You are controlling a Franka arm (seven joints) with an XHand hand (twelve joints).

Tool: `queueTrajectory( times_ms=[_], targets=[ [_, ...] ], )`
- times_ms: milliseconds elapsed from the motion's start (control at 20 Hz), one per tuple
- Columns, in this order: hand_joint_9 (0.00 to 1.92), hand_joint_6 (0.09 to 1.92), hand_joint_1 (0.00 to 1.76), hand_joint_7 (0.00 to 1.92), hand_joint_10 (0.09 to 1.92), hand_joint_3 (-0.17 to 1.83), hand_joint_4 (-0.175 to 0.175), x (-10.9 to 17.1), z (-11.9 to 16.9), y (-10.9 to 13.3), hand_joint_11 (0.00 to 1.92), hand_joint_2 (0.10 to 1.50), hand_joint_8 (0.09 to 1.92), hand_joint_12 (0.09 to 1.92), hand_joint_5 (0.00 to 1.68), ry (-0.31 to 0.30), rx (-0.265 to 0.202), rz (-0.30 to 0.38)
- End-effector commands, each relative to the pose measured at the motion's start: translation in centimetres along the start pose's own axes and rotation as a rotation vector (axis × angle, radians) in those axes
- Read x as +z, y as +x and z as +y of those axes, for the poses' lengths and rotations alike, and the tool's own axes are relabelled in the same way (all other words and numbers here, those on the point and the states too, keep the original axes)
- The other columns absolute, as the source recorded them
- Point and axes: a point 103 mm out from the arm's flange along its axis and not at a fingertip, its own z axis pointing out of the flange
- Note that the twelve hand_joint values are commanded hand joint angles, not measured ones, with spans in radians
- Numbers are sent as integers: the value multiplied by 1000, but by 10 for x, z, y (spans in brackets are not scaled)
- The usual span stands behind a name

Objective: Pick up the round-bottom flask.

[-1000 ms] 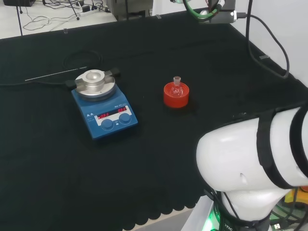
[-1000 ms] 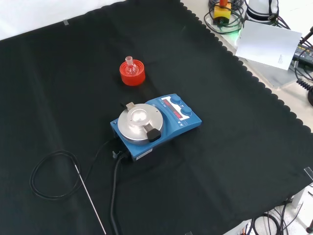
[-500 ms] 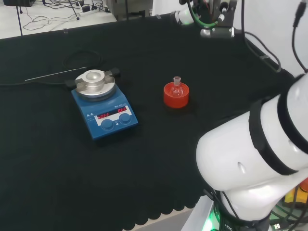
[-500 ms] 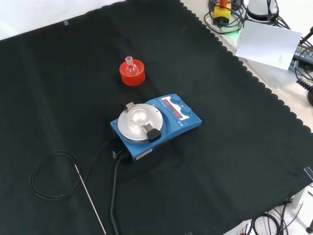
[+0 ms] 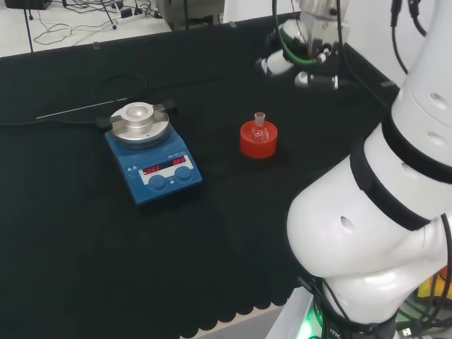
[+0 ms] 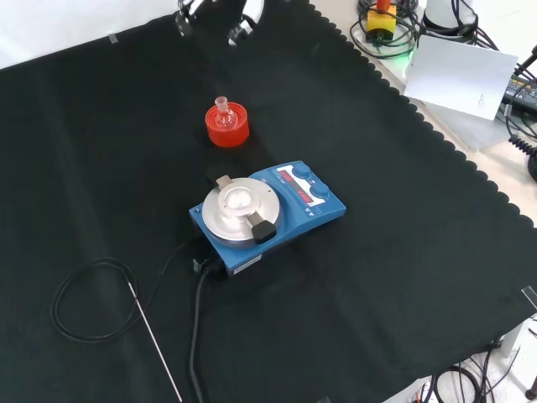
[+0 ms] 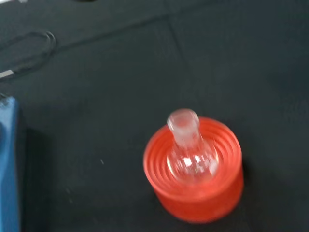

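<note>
Honestly, the risk is tipping: the round-bottom flask [image 7: 190,150] just sits (unclamped) in its red ribbed stand [image 5: 258,140]; the hand [image 5: 296,60] hovers well apart, fingers spread open and empty; a clumsy descent could knock it over.

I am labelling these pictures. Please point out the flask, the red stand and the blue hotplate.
flask [image 7: 190,159], wrist view, on its round glass bulb.
red stand [image 6: 227,132], front view, on its front wall below the flask.
blue hotplate [image 5: 164,179], head view, on its blue front panel between the knobs.
</note>
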Motion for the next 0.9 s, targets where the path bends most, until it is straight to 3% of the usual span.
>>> queueTrajectory(
  times_ms=[50, 300, 900],
  targets=[
    [414, 87, 768, 202, 680, 517, 9, 58, 32, -22, 110, 731, 657, 1408, 522, -16, 16, 84],
    [408, 87, 809, 151, 682, 534, 10, 83, 32, -25, 93, 684, 644, 1414, 548, 14, 12, 154],
    [400, 87, 825, 127, 687, 553, 6, 117, 28, -28, 66, 631, 647, 1434, 577, 65, -3, 138]
  ],
)
